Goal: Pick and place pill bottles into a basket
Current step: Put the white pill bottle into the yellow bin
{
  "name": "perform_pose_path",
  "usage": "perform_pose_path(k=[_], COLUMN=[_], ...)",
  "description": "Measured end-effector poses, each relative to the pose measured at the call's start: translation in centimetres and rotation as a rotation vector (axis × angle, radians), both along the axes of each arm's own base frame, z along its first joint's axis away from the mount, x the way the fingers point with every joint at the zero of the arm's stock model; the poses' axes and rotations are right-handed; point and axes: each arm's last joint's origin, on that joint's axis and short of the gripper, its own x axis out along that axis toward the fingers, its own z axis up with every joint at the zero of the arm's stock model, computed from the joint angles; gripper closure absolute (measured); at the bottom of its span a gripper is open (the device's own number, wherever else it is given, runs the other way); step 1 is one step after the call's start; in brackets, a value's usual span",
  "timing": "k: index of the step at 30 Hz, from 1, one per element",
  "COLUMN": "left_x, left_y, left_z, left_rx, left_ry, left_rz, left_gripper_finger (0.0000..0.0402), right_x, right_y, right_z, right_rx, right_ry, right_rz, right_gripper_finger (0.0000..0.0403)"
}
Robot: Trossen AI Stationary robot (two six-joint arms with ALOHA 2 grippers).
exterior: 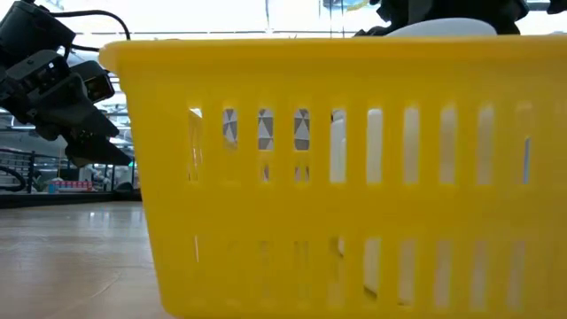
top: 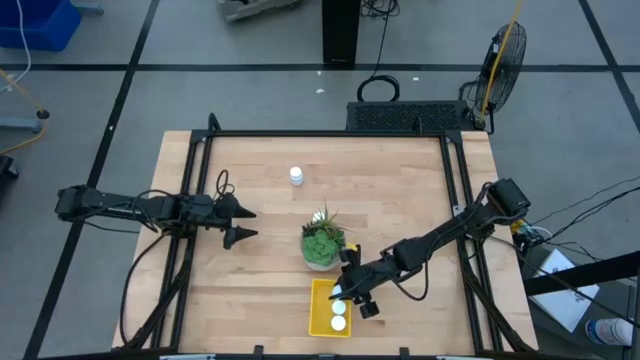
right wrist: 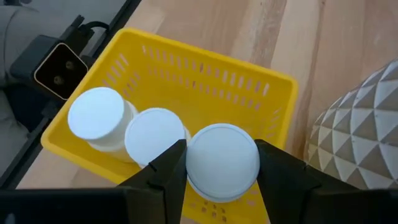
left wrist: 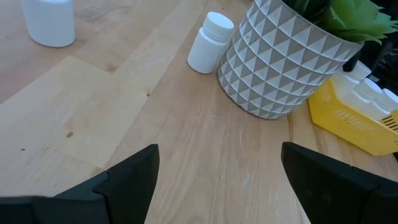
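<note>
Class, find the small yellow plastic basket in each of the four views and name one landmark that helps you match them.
High view: yellow plastic basket, near table edge, below the plant.
Low view: fills the foreground.
Left wrist view: partly hidden behind the pot.
Right wrist view: centre, below the held bottle.
Shared landmark: the grey-white faceted plant pot.

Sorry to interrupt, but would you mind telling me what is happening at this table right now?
The right pincer holds a pill bottle by its cap over the yellow basket, where two bottles already stand. Out on the table, one bottle stands toward the far side and another bottle sits beside the potted plant. The left pincer waits open, left of the plant.
</note>
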Motion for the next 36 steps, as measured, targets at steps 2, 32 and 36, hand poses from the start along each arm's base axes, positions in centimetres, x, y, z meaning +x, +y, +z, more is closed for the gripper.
perform_pose_path(k=[2, 32, 36], left_x=[0.0, 0.0, 0.0], left_y=[0.0, 0.0, 0.0], left_z=[0.0, 0.0, 0.0], left_rx=[0.000, 0.000, -0.002], left_ry=[0.000, -0.001, -0.001], left_rz=[0.000, -0.001, 0.000], left_gripper_finger=[0.0062, 0.0062, 0.0062], right_x=[0.0, 0.4, 0.3], right_y=[0.0, 0.5, 0.4], right_z=[0.0, -1.6, -1.4], right_rx=[0.001, 0.046, 0.044], right_ry=[0.001, 0.062, 0.056], right_rz=[-0.001, 0.009, 0.017], right_gripper_finger=[0.0246, 0.0238, 0.0217])
